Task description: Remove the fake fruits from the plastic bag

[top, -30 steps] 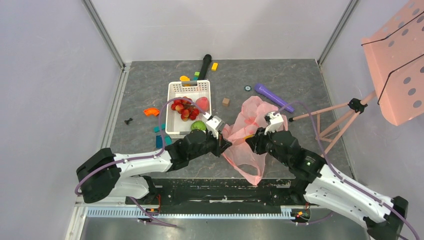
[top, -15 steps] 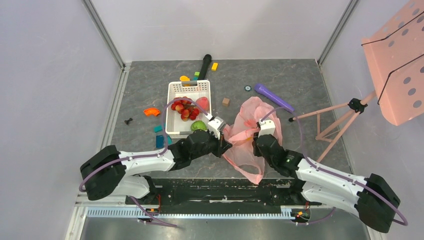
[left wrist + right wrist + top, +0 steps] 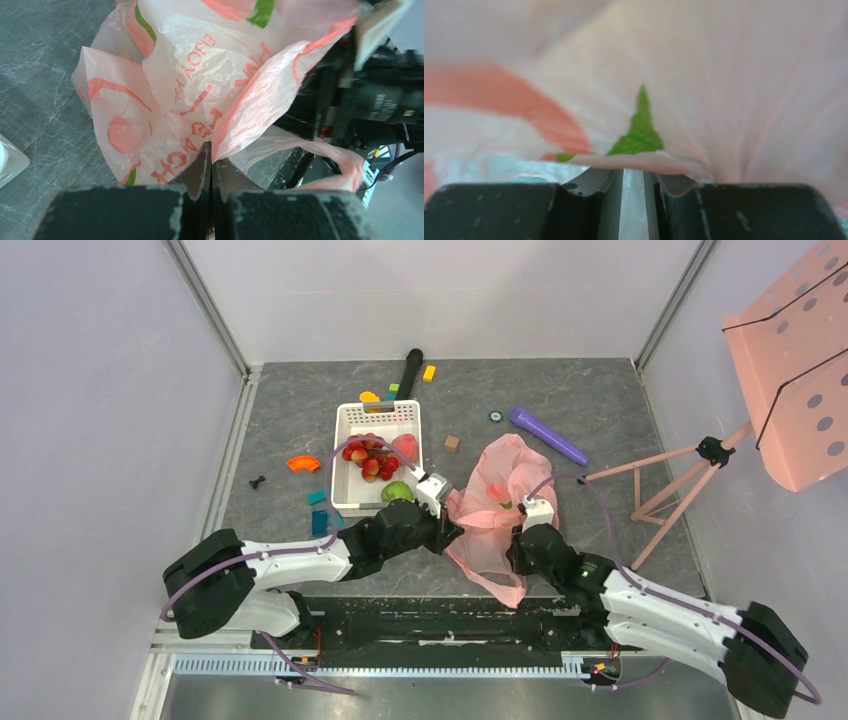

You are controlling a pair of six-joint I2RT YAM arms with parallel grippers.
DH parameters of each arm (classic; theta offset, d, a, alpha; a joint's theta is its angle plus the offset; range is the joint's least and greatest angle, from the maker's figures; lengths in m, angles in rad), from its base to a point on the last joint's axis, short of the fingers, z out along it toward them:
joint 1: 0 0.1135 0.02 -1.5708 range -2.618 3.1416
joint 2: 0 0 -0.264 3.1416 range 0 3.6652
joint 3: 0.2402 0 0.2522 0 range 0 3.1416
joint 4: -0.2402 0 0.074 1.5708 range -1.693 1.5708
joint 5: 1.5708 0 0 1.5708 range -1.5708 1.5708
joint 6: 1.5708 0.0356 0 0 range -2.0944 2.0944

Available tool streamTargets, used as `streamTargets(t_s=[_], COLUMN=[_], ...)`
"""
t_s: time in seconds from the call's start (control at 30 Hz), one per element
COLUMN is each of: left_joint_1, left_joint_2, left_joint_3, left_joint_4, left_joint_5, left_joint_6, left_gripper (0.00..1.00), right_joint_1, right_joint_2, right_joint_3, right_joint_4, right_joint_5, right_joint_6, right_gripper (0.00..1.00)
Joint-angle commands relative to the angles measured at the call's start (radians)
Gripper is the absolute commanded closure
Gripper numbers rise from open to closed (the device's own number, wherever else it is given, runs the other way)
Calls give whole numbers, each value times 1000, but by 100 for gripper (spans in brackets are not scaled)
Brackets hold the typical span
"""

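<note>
Left pincer (image 3: 211,150) is clamped on an edge of the plastic bag (image 3: 200,75) at centre frame, likely to hold its mouth up. Right pincer (image 3: 624,172) is nearly together against the film; whether it bites I cannot tell. Fake fruits (image 3: 372,458) lie in the white basket (image 3: 345,418), left of the bag.

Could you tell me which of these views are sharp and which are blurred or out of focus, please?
Right wrist: the plastic bag fills the frame so close that it is soft and out of focus. Left wrist: its crinkles and lettering are crisp. Top external: sharp, evenly lit, only faint shadows.
</note>
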Motion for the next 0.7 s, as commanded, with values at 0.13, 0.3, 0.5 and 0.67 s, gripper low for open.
streamTargets(t_s=[0.13, 0.3, 0.5, 0.67], left_joint_1=[-3, -2, 7, 14], left_joint_2=[36, 70, 102, 128], left_joint_3=[82, 151, 203, 229], left_joint_4=[-39, -133, -207, -217], left_joint_5=[-28, -40, -53, -47], left_joint_6=[-49, -82, -146, -166], left_gripper=[98, 98, 98, 98], right_joint_1=[7, 5, -53, -125], right_joint_2=[-171, -34, 84, 143], right_joint_3=[242, 319, 334, 330], right_joint_4=[-56, -4, 79, 148], right_joint_5=[12, 19, 1, -13], right_joint_6=[-56, -149, -238, -277], right_gripper=[72, 70, 69, 70])
